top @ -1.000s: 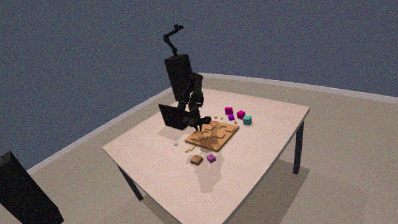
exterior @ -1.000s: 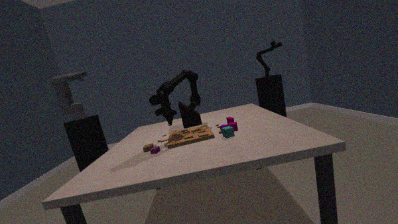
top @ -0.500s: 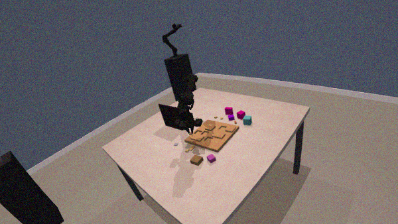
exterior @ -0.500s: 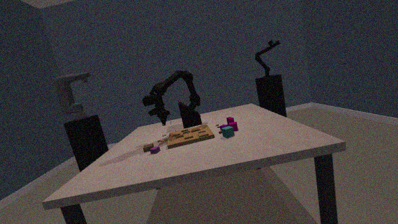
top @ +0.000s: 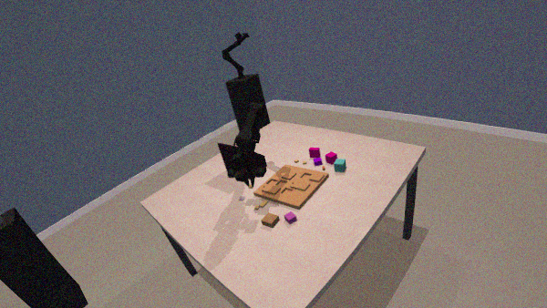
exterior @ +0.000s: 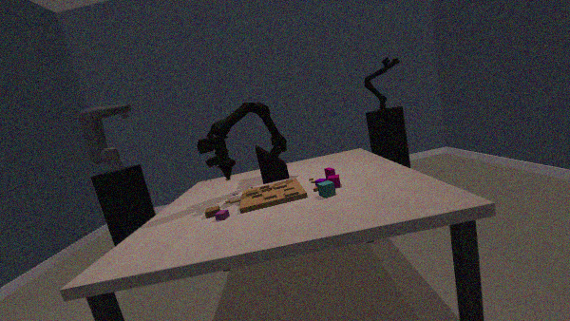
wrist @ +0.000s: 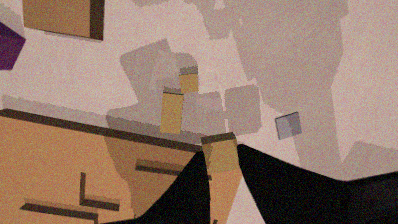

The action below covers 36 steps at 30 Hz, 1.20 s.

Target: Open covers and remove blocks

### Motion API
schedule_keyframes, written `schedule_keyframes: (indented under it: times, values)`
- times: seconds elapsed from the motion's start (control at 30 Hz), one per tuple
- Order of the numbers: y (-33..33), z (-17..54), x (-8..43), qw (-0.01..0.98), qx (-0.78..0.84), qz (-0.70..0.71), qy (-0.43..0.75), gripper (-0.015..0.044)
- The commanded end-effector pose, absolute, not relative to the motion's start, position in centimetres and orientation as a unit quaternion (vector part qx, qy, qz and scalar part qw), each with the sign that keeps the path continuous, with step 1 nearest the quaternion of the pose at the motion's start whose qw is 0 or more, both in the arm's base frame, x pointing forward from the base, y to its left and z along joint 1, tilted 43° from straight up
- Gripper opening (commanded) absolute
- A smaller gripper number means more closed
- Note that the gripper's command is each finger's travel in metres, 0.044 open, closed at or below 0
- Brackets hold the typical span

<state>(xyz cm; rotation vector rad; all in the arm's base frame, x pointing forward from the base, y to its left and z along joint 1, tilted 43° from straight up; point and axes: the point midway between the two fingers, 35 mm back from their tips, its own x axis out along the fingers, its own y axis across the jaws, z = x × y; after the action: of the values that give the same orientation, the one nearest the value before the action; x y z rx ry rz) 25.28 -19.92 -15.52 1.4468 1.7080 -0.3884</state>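
The wooden puzzle board (top: 297,201) (exterior: 247,207) (wrist: 35,150) lies on the table, with raised covers and dark slots; whether each cover is open is too small to tell. My gripper (top: 250,181) (exterior: 228,177) (wrist: 220,154) is shut on a small yellow block (wrist: 220,156) and holds it above the table, just off the board's edge. Two small yellow blocks (wrist: 172,112) (wrist: 189,82) lie on the table beside the board. A small grey-lilac piece (top: 242,198) (wrist: 288,126) lies farther out. More small yellow pieces (top: 296,161) (top: 304,162) lie beyond the board's opposite side.
A brown block (top: 270,220) (exterior: 212,212) (wrist: 56,17) and a purple block (top: 290,218) (exterior: 221,215) (wrist: 9,47) lie near the board. Magenta cubes (top: 314,152) (top: 331,158), a violet block (top: 317,161), a small orange piece (top: 324,168) and a teal cube (top: 340,165) (exterior: 326,189) lie past its other end.
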Motion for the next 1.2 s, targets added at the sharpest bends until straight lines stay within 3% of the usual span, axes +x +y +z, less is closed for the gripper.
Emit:
schedule_keyframes:
  times: [0.0, 0.27, 1.17]
  values:
    - [-20.6, -16.2, 24.1, 0.423, 0.577, -0.155, 0.682, 0.008]
    - [-21.5, -17.5, 21.9, 0.421, 0.577, -0.151, 0.683, 0.008]
    - [-19.1, -20.7, 22.2, 0.421, 0.578, -0.151, 0.683, 0.008]
